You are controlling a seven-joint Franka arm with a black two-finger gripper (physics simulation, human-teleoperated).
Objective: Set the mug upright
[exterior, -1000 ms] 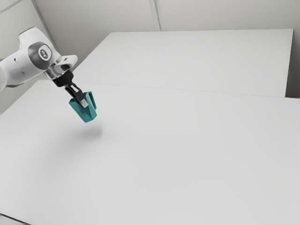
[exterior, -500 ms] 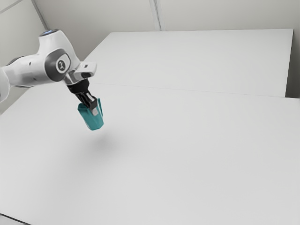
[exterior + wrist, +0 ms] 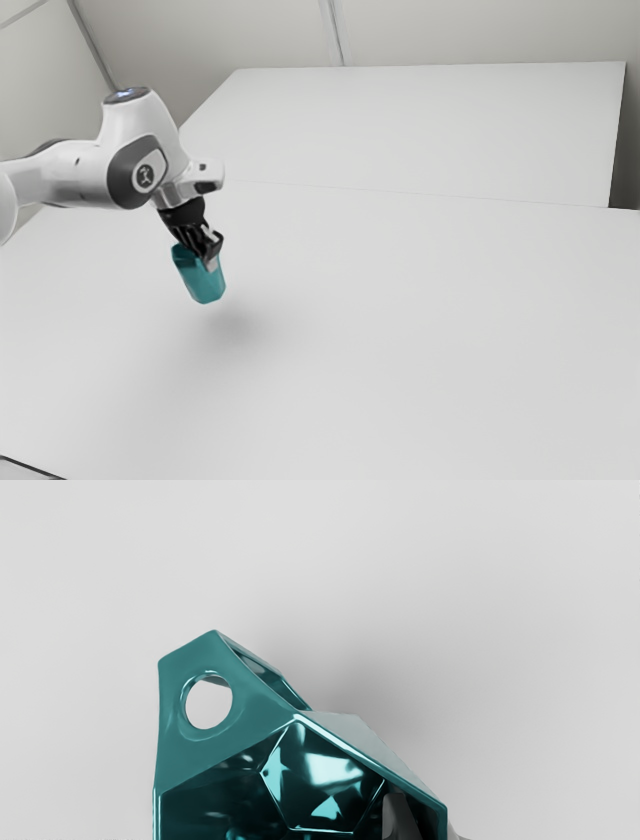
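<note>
Aloft, tilted mug [image 3: 205,286], exterior view, finger [image 3: 398,816] inside, wrist view

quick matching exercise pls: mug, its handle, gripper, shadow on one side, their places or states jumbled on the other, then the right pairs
1. mug
2. handle
3. gripper
4. shadow

A. pierced by a round hole
B. soft grey patch on the table
C. hollow, held off the table
D. closed on the mug's wall

Pairs: 1-C, 2-A, 3-D, 4-B
</note>
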